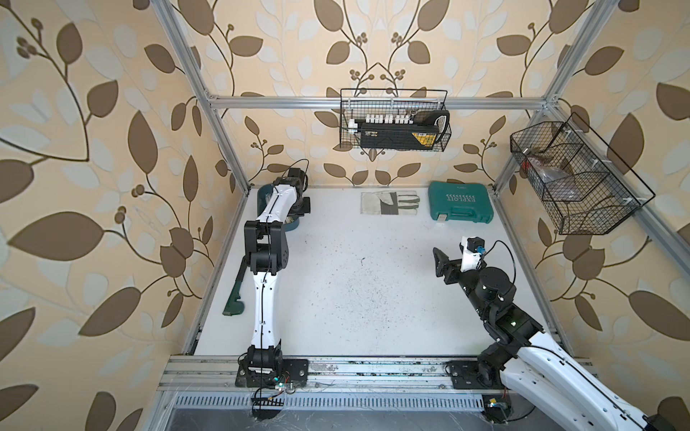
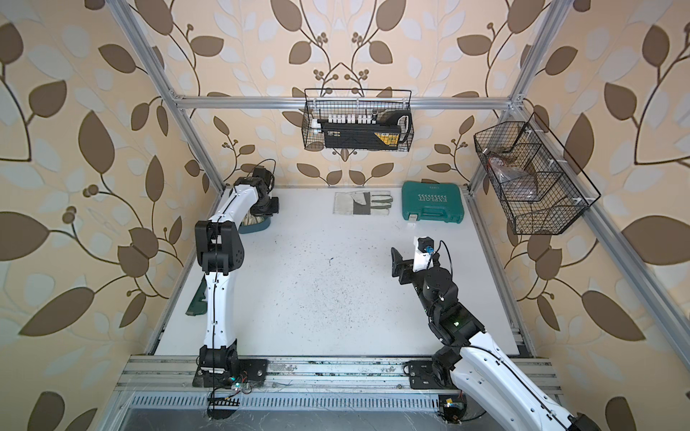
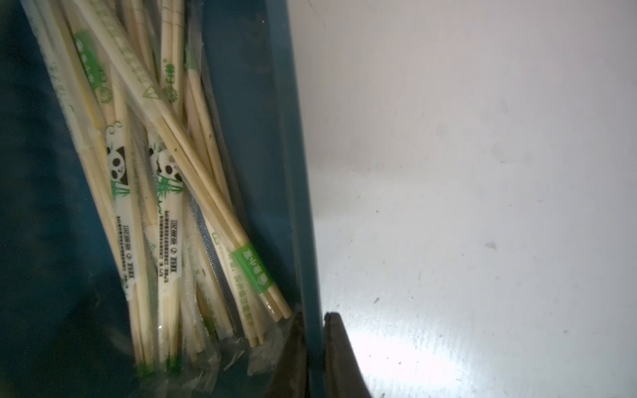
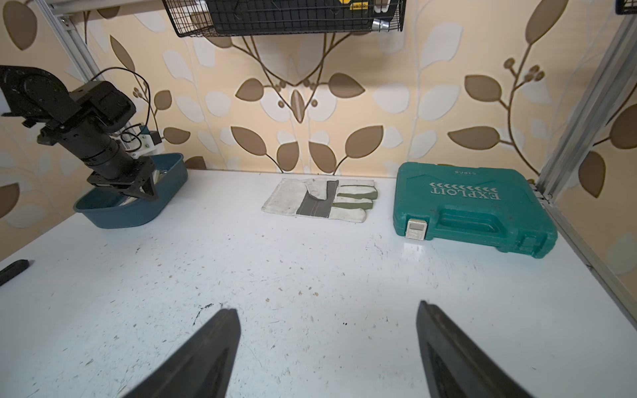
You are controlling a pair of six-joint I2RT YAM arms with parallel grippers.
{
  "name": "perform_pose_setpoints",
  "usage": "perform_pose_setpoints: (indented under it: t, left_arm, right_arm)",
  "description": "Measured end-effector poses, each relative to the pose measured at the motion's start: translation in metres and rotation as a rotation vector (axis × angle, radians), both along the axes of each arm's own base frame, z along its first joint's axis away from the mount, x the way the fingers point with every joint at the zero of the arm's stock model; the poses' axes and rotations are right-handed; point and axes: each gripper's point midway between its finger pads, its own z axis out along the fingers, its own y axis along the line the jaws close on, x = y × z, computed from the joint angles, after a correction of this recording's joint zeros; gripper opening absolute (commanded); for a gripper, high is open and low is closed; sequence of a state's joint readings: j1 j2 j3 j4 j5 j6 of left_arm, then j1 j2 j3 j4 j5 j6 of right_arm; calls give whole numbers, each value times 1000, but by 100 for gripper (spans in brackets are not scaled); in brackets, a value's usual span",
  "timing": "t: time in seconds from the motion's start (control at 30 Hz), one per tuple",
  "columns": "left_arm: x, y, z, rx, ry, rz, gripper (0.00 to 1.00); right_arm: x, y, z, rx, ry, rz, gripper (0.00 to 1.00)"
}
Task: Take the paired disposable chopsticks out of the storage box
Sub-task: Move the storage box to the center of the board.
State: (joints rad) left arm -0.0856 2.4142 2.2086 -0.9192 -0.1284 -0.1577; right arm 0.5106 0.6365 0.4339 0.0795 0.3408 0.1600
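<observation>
Your left gripper (image 3: pixel 314 315) sits far left, pinched narrow on the box (image 3: pixel 258 138) wall. The chopsticks (image 3: pixel 165 179) lie loose inside. Your right gripper (image 4: pixel 326 306) is wide and empty over the table (image 4: pixel 310 241).

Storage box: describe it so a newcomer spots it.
On the white tabletop, go to the far corner where the left arm reaches. There sits a shallow dark teal-blue plastic storage box. Unlike the closed, lettered green plastic tool case, it is open and holds sleeved pale-wood chopsticks.
</observation>
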Motion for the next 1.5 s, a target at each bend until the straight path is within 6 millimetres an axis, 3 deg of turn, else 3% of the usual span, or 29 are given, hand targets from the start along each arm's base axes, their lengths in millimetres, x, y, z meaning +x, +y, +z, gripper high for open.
perform_pose_setpoints:
  t: [0.13,0.3,0.67,0.87,1.0,1.27,1.5]
  left_arm:
    - [-12,-5,1,-9,19,6,0]
    - [-55,-31,2,-13,77,8,0]
    - [-206,-167,26,-13,126,-105,0]
    - [-257,-219,30,-22,125,-128,0]
    - [-275,-252,25,-26,139,-138,0]
    - [-283,-339,7,-43,123,-187,0]
    - [-297,-373,12,-84,106,-210,0]
  right_arm:
    - [1,0,-6,-10,19,0,84]
    - [-2,-1,3,13,-5,0,84]
    - [-26,3,6,84,48,67,84]
    - [-46,-7,11,142,62,59,84]
    - [-56,-14,4,158,90,43,84]
    - [-65,-21,-8,147,134,28,85]
    - [-76,-31,-6,149,114,13,86]
